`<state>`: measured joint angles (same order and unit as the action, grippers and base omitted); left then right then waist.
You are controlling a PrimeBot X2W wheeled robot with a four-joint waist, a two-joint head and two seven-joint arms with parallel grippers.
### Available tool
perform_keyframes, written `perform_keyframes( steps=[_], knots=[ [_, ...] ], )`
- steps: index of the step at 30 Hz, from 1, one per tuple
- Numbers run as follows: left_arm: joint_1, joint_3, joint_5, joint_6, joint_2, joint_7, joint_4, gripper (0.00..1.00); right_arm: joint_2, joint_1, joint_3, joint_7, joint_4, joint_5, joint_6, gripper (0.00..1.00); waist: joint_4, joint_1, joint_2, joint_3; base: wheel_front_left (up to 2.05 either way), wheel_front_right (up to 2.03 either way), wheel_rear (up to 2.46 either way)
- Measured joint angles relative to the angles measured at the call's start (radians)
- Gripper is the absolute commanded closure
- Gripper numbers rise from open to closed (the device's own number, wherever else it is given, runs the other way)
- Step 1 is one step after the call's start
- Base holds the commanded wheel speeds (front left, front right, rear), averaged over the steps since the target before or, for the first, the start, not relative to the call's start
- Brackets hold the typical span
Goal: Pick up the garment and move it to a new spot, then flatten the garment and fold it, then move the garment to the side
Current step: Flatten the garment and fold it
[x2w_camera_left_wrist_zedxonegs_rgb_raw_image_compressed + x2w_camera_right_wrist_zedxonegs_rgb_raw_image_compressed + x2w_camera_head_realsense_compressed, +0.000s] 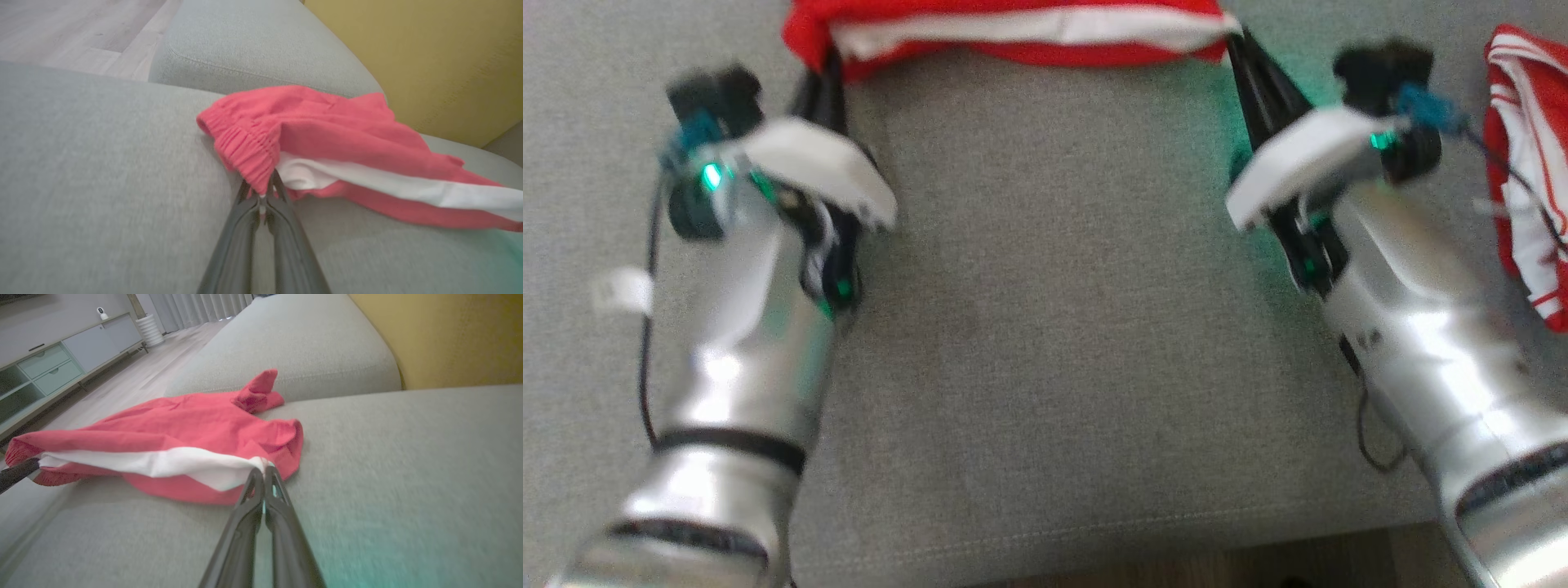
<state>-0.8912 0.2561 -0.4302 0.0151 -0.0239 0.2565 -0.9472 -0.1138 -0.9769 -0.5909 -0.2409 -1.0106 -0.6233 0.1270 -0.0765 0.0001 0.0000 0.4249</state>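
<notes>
Garment (1029, 33), at the frame's top edge over the sofa (1045, 327), is clamped at opposite ends by left jaws and right jaws, apparently to draw it flat.

Head view steeply down on sofa seat (1045, 327), both wrist views low, close, sharing garment (327, 134)

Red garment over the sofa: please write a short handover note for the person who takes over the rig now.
The left hand is shut on the ribbed edge of the red garment.
The right hand is shut on its other end, by the white band.
The garment moves rumpled over the grey sofa cushion, stretched between them.
Done: both ends gripped. Left: flatten, fold, move aside.
</notes>
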Motion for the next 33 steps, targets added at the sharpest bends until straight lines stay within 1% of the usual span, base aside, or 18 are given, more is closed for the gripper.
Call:
perform_keyframes(
  steps=[3, 6, 9, 12, 14, 16, 19, 21, 23, 25, 27, 29, 31, 33],
  knots=[
    [0.119, 0.029, -0.033, -0.007, -0.001, 0.0, 0.094, 1.0, -0.042, 0.095, -0.002, -0.007, 0.059, -0.03, 0.0, 1.0, 0.005, 0.0, 0.0, -0.031, 0.0, 0.0, 0.0],
    [0.238, 0.051, -0.039, -0.017, -0.002, 0.0, 0.195, 1.0, -0.088, 0.198, 0.013, -0.007, 0.157, -0.035, 0.0, 1.0, 0.008, 0.0, 0.0, -0.065, 0.0, 0.0, 0.0],
    [0.368, 0.066, -0.035, -0.024, -0.003, 0.0, 0.297, 1.0, -0.123, 0.323, 0.051, -0.007, 0.267, -0.028, 0.0, 1.0, 0.009, 0.0, 0.0, -0.103, 0.0, 0.0, 0.0],
    [0.502, 0.096, -0.005, -0.027, -0.006, 0.0, 0.393, 1.0, -0.156, 0.473, 0.096, -0.009, 0.368, -0.005, 0.0, 1.0, 0.011, 0.0, 0.0, -0.142, 0.0, 0.0, 0.0],
    [0.586, 0.118, 0.007, -0.03, -0.009, 0.0, 0.446, 1.0, -0.17, 0.576, 0.138, -0.007, 0.442, 0.015, 0.0, 1.0, 0.012, 0.0, 0.0, -0.167, 0.0, 0.0, 0.0],
    [0.665, 0.131, 0.008, -0.038, -0.019, -0.007, 0.509, 1.0, -0.178, 0.673, 0.192, 0.02, 0.529, 0.042, 0.0, 1.0, 0.014, 0.0, 0.0, -0.191, 0.0, 0.0, 0.0],
    [0.769, 0.154, 0.014, -0.063, -0.046, -0.065, 0.637, 1.0, -0.176, 0.822, 0.306, 0.095, 0.69, 0.091, 0.0, 1.0, 0.019, 0.0, 0.0001, -0.223, 0.0, 0.0, 0.0],
    [0.828, 0.166, 0.014, -0.078, -0.061, -0.115, 0.732, 1.0, -0.164, 0.924, 0.382, 0.162, 0.808, 0.135, 0.0, 1.0, 0.024, -0.0001, 0.0001, -0.237, 0.0, 0.0, 0.0],
    [0.877, 0.171, 0.014, -0.098, -0.073, -0.147, 0.81, 1.0, -0.134, 1.016, 0.435, 0.222, 0.92, 0.165, 0.0, 1.0, 0.03, -0.0001, 0.0001, -0.242, 0.0, 0.0, 0.0],
    [0.909, 0.172, 0.009, -0.112, -0.084, -0.179, 0.855, 1.0, -0.101, 1.08, 0.472, 0.285, 1.007, 0.197, 0.0, 1.0, 0.033, -0.0001, 0.0001, -0.245, 0.0, 0.0, 0.0],
    [0.924, 0.175, 0.004, -0.113, -0.093, -0.197, 0.888, 1.0, -0.083, 1.116, 0.502, 0.332, 1.08, 0.227, 0.0, 1.0, 0.035, -0.0001, 0.0001, -0.245, 0.0, 0.0, 0.0],
    [0.925, 0.18, 0.003, -0.113, -0.095, -0.211, 0.906, 1.0, -0.082, 1.12, 0.521, 0.37, 1.127, 0.248, 0.0, 1.0, 0.039, -0.0001, 0.0001, -0.243, 0.0, 0.0, 0.0],
    [0.92, 0.181, -0.01, -0.111, -0.094, -0.218, 0.918, 1.0, -0.083, 1.11, 0.534, 0.398, 1.161, 0.264, 0.0, 1.0, 0.041, -0.0001, 0.0001, -0.236, 0.0, 0.0, 0.0],
    [0.909, 0.179, -0.028, -0.109, -0.094, -0.229, 0.92, 1.0, -0.093, 1.083, 0.535, 0.418, 1.168, 0.264, 0.0, 1.0, 0.043, -0.0001, 0.0001, -0.226, 0.0, 0.0, 0.0]
  ],
)
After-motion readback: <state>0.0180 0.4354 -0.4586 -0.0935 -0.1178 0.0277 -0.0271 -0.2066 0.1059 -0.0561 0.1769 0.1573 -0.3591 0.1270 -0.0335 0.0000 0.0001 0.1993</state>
